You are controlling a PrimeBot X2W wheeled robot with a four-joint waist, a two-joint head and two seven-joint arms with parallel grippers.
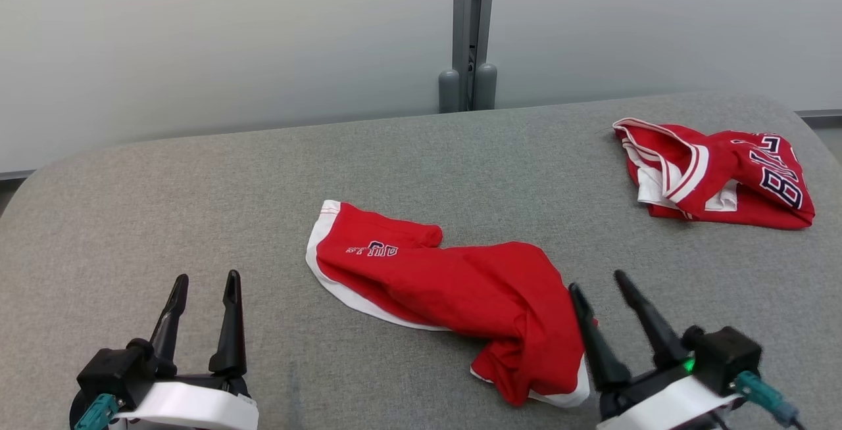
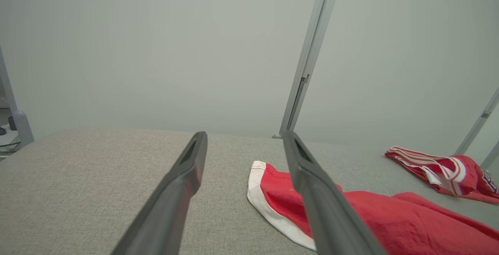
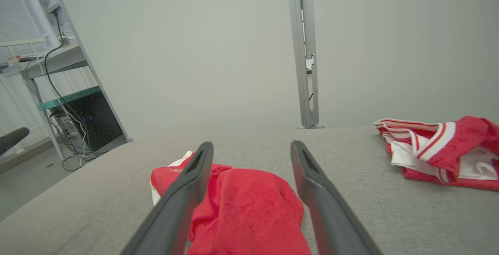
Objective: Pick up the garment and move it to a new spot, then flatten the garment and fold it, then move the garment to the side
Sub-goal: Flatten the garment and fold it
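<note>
A crumpled red garment [image 1: 454,288] with a white hem and small dark lettering lies mid-table on the grey cloth surface; I also see this garment [image 2: 390,212] in the left wrist view and the garment [image 3: 245,204] close ahead in the right wrist view. My left gripper [image 1: 205,280] stands open at the lower left, well apart from the garment, nothing between its fingers. My right gripper [image 1: 597,280] is open at the lower right, its left finger right beside the garment's near-right bunch. In the wrist views the left gripper [image 2: 243,138] and right gripper [image 3: 252,147] both gape, empty.
A second red garment [image 1: 717,170] with white stripes and dark lettering lies bunched at the far right of the grey table [image 1: 164,219]. A grey post [image 1: 468,35] stands behind the table's far edge against a pale wall. A desk with cables [image 3: 58,103] stands off to the left.
</note>
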